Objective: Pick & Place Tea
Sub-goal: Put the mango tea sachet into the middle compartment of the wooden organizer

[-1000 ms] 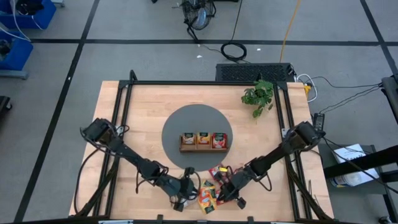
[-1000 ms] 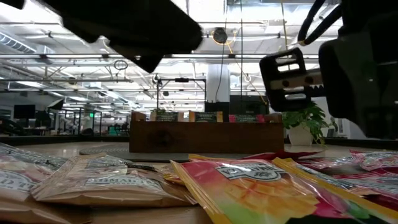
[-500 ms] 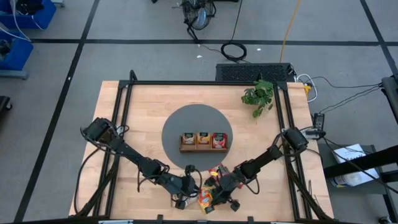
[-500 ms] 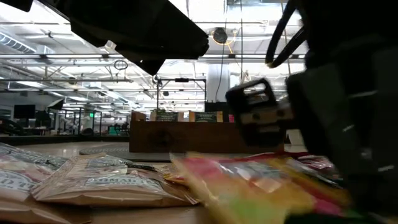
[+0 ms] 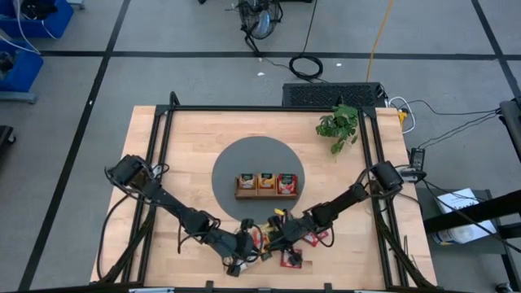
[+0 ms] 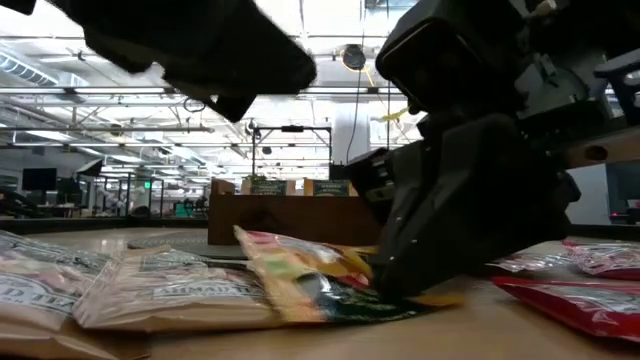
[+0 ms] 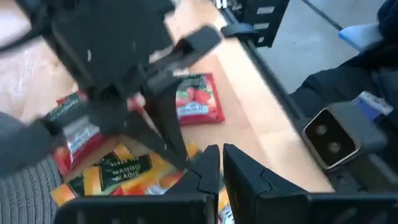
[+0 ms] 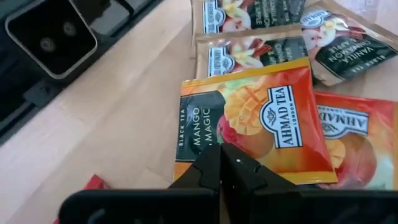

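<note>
1. Pale wood forms the worktop (image 5: 195, 155), which carries a round grey mat (image 5: 232, 167) at its middle and a small potted plant (image 5: 339, 124) at a far corner.
2. On the mat stands a long wooden tray (image 5: 267, 185) with tea sachets upright in its three compartments.
3. Near the front edge lies the loose tea (image 5: 281, 244), a cluster of flat sachets.
4. Both arms reach into that cluster; the left pincer (image 5: 248, 244) and right pincer (image 5: 277, 238) sit just beside each other.
5. The right pincer (image 8: 221, 163) has its fingers pressed together on the edge of an orange mango sachet (image 8: 255, 124), which lies partly over a second orange one (image 8: 348, 149).
6. Pale vanilla sachets (image 8: 249, 46) lie just beyond it.
7. The left pincer (image 7: 216, 168) appears pressed together, though whether it grips anything cannot be told.
8. A red strawberry sachet (image 7: 196, 102) lies apart towards the worktop's edge.
9. Seen from table height, the mango sachet (image 6: 300, 265) is tilted up off the wood.
</note>
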